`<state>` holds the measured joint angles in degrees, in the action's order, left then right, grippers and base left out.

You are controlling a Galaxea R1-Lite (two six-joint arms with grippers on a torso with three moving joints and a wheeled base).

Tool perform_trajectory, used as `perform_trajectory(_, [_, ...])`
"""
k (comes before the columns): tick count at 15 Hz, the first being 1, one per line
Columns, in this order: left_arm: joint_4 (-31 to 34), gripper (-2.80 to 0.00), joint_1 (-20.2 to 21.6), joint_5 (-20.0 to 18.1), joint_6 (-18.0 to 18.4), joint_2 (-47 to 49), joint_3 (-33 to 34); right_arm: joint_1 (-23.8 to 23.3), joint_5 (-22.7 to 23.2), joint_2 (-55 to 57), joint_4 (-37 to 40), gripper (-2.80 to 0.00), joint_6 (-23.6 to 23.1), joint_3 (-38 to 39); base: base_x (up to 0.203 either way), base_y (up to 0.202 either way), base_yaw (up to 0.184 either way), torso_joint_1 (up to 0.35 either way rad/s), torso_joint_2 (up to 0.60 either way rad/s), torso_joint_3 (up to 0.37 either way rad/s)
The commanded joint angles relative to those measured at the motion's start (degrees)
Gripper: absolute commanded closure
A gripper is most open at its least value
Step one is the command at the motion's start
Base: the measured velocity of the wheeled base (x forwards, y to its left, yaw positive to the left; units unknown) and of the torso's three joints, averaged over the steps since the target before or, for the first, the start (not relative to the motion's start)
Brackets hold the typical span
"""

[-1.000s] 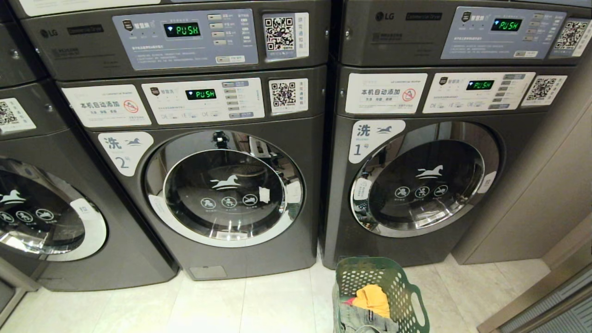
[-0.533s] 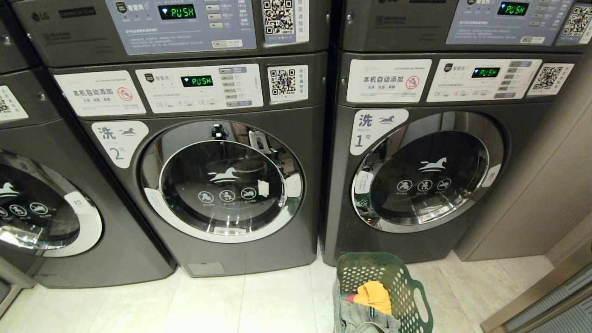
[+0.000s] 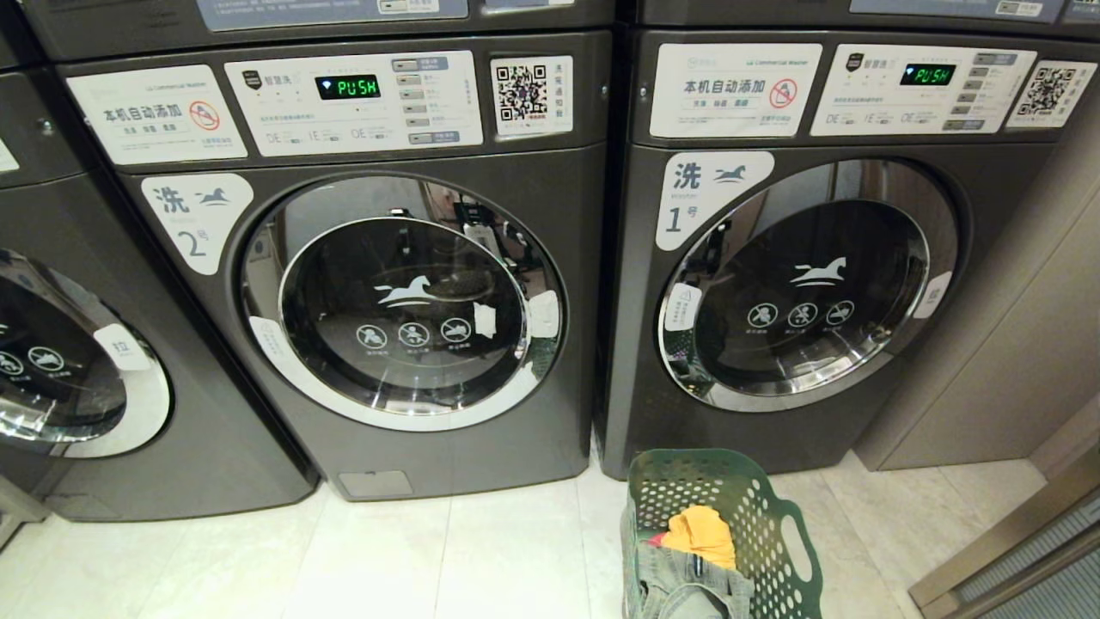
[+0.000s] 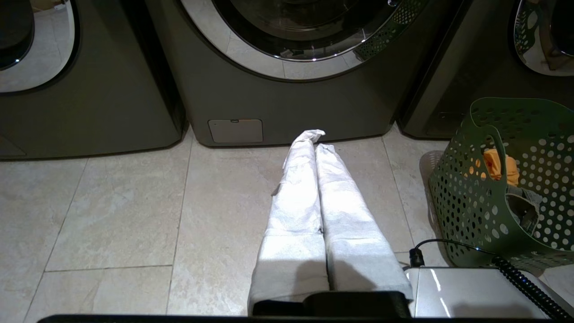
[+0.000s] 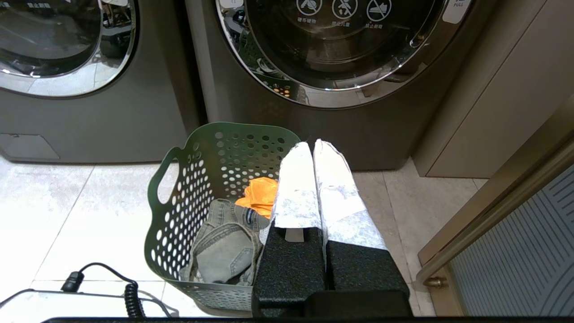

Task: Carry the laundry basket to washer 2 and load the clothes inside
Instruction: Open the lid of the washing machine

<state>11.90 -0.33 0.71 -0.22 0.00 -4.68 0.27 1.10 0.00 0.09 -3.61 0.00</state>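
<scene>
Washer 2 [image 3: 378,327]: dark grey matt metal, glossy chrome rim w/ glass door. Laundry basket [image 3: 756,516]: green perforated plastic. Clothes [image 5: 233,233]: grey denim, orange cloth. Floor [image 4: 112,202]: smooth pale tile.

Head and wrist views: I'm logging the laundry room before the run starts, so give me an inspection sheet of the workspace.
Surface: pale tiled floor, bare near the washers.
Job's things: dark green perforated plastic laundry basket on the floor before washer 1; grey jeans and yellow-orange cloth inside; dark grey washer 2, door shut.
Clutter: nothing seen.
End effectors: left end effector and right end effector shut, empty.
Cables: black coiled cable on the robot's base.
Surroundings: third washer, beige wall panel.
</scene>
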Motion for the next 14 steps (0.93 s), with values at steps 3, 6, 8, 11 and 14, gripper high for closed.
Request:
perform_trajectory(3, [0.06,0.00,0.06,0.00,0.04,0.09,0.02,0.02,0.13,0.09,0.00,0.00,-0.32,0.00,0.000,0.000,0.000,-0.028,0.07,0.040])
perform_trajectory(6, [0.06,0.00,0.06,0.08,-0.04,0.09,0.02,0.00,0.13,0.09,0.09,0.00,-0.52,0.00,0.000,0.000,0.000,-0.001,0.01,0.006])
perform_trajectory(8, [0.06,0.00,0.03,0.08,-0.04,0.09,0.02,0.00,0.05,0.09,0.09,0.00,-0.52,0.03,0.001,-0.030,-0.002,-0.001,0.00,0.001])
perform_trajectory(11, [0.06,0.00,-0.02,0.08,-0.04,0.09,0.02,0.00,-0.22,0.09,0.09,0.00,-0.52,0.09,0.001,-0.170,-0.002,0.002,0.01,0.001])
perform_trajectory(14, [0.06,0.00,0.00,0.08,-0.04,0.09,0.02,0.00,-0.22,0.09,0.09,0.00,-0.52,0.09,0.000,-0.194,0.001,0.000,0.01,0.003])
